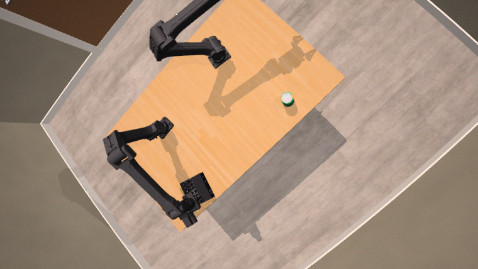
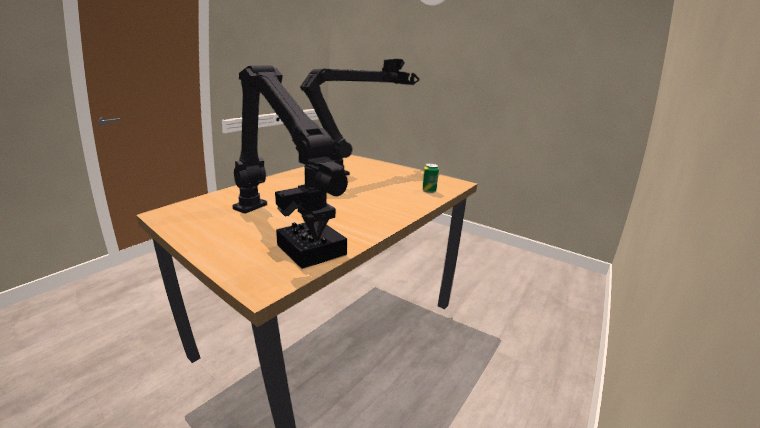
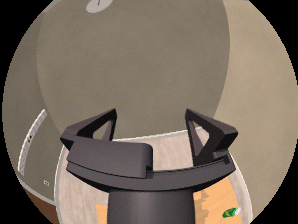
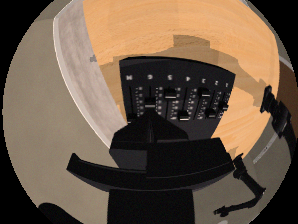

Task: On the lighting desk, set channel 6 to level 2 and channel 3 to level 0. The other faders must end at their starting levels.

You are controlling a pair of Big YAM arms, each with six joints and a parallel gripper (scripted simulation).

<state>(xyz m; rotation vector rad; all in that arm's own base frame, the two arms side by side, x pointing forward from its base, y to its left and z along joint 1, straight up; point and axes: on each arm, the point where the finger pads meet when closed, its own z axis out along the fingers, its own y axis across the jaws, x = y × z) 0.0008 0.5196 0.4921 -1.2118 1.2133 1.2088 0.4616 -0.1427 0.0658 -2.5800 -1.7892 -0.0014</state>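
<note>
Right now the right gripper [image 2: 317,237] [image 4: 150,112] is closed on nothing, fingertips down at the lighting desk [image 1: 205,186] [image 2: 325,256] [image 4: 175,70] beneath it; the left gripper [image 2: 413,78] [image 3: 151,112] hangs wide open, well apart from the desk.

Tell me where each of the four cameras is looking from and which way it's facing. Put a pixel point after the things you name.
Top: high overhead, facing down at the table [image 1: 247,146]; both arms show.
Exterior: off one table corner, looking across toward the door [image 2: 143,127] and walls; both arms show.
Left wrist: on the left arm, facing a wall, its open gripper [image 3: 151,112] in front.
Right wrist: on the right arm, facing down at the lighting desk [image 4: 150,66], its shut gripper [image 4: 150,116] showing.
Top and exterior share the green can [image 1: 287,98] [image 2: 430,178].
</note>
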